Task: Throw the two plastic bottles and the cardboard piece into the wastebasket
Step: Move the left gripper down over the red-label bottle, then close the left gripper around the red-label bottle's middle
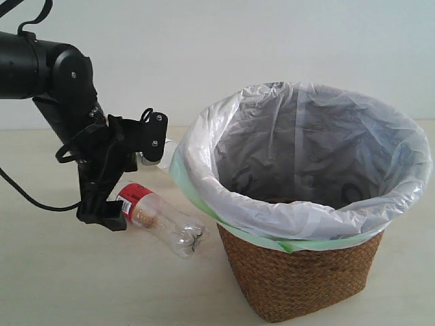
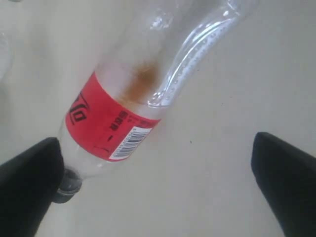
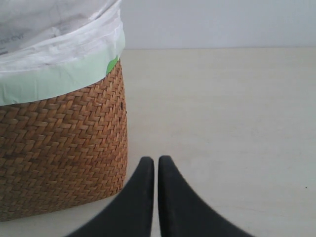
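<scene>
The red-labelled bottle (image 1: pixel 160 221) lies on the table (image 1: pixel 54 285) beside the wastebasket (image 1: pixel 299 278), toward the table's left edge, not yet grasped. The left tool (image 2: pixel 158 175) hangs spread wide over it; the right tool (image 3: pixel 156 165) is pressed together, empty. The cardboard piece seems binned already.

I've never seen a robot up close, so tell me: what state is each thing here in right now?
Bottle: lying on its side on the table, cap on.
Wastebasket: upright, lined with a bag.
Left gripper: open over the bottle, holding nothing.
Right gripper: shut, empty, beside the wastebasket.
</scene>
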`<state>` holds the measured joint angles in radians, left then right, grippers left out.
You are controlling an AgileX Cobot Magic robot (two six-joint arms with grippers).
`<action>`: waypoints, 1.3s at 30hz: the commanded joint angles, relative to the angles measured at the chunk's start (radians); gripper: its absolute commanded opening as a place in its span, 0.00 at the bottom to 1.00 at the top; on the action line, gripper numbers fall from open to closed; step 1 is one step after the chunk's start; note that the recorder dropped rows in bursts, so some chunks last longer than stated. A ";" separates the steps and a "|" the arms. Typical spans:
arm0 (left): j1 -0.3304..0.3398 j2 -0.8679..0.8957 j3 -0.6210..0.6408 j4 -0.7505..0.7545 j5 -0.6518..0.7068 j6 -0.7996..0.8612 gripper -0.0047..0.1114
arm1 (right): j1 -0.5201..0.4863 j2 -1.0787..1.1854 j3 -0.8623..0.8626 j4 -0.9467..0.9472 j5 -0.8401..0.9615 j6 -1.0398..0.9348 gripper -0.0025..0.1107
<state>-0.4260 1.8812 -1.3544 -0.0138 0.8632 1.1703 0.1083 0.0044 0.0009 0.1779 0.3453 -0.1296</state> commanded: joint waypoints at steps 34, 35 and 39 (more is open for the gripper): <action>-0.003 0.111 0.004 0.130 -0.193 0.027 0.87 | -0.006 -0.004 -0.001 -0.007 -0.008 -0.004 0.02; -0.003 0.116 0.004 0.130 -0.196 0.027 0.87 | -0.006 -0.004 -0.001 -0.007 -0.008 -0.004 0.02; -0.003 0.140 0.004 0.130 -0.204 0.027 0.87 | -0.006 -0.004 -0.001 -0.007 -0.008 -0.004 0.02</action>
<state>-0.4260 2.0081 -1.3544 0.1153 0.6683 1.1918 0.1083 0.0044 0.0009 0.1779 0.3453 -0.1296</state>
